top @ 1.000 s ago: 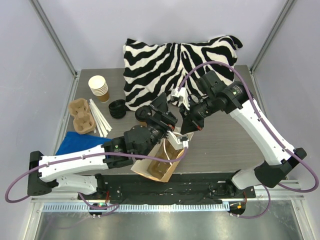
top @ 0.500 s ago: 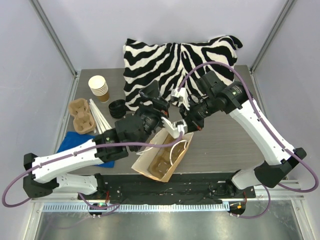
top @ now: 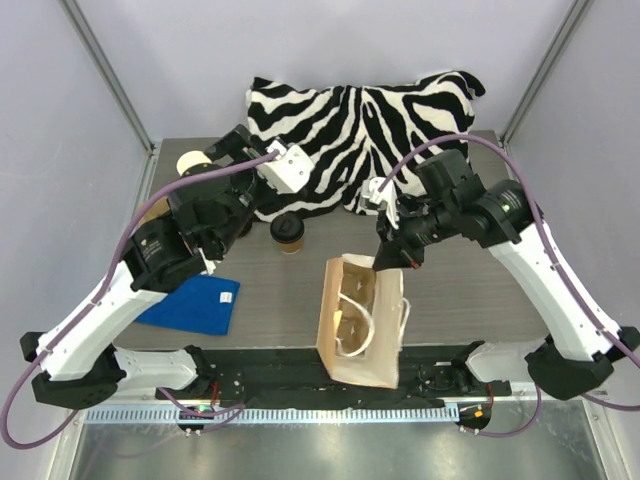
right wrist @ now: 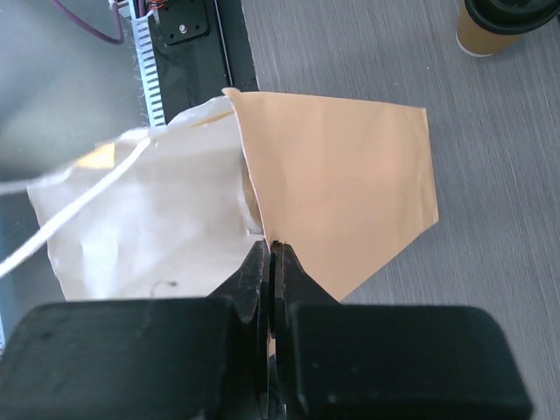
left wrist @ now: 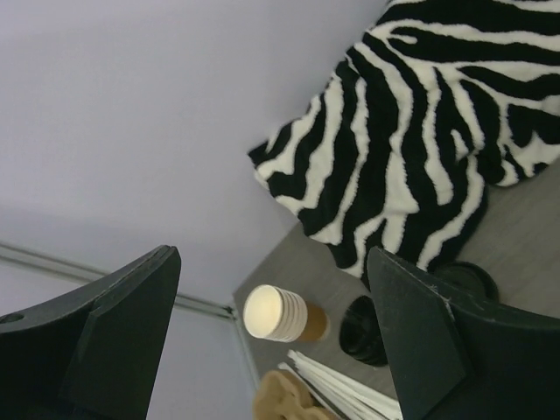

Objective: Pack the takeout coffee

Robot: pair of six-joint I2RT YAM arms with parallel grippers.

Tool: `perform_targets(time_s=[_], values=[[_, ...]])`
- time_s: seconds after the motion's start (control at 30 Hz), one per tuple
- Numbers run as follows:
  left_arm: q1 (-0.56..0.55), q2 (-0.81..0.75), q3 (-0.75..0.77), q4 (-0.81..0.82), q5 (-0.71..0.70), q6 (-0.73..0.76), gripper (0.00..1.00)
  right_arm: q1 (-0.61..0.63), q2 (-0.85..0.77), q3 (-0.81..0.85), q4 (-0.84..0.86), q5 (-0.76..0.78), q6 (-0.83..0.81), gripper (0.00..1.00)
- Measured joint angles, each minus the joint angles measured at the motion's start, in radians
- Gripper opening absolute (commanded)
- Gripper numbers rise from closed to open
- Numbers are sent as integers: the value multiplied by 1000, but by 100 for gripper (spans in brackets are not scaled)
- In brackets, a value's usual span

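Tabletop (top: 450, 310), takeout coffee (top: 287, 232) apart from bag (top: 360, 325)

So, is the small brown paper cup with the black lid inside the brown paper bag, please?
No, the cup stands on the table, outside the bag.

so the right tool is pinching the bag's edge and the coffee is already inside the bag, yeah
Not quite. The right tool does pinch the edge of the paper bag, but the takeout coffee is not inside: it stands on the table beyond the bag, lid on. The top external view shows it.
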Motion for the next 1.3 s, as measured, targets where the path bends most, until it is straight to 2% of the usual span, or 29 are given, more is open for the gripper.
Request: perform_targets(time_s=[0.2,0.47,0.67,0.7,0.83,0.97,1.07,1.3], values=[[48,-26,-53,-151,102,-211,94,0,-84,-40,3,-1,-11,1],[249,0,-62,-365,386,-430,95,2,-80,-69,2,65,87,1],[476,139,27,-510,680,-542,96,-3,-83,-104,3,154,151,1],[512,167,37,-526,721,-559,100,-6,-84,-108,11,173,166,1],[581,255,43,-563,826,-620,100,-43,-103,-140,59,249,225,1],[583,299,38,-557,867,-698,100,-101,-120,-171,99,287,291,1],[583,302,7,-530,846,-752,100,-120,-125,-175,104,307,325,1],[583,302,-163,-397,809,-823,100,-242,-178,-235,111,280,341,1]])
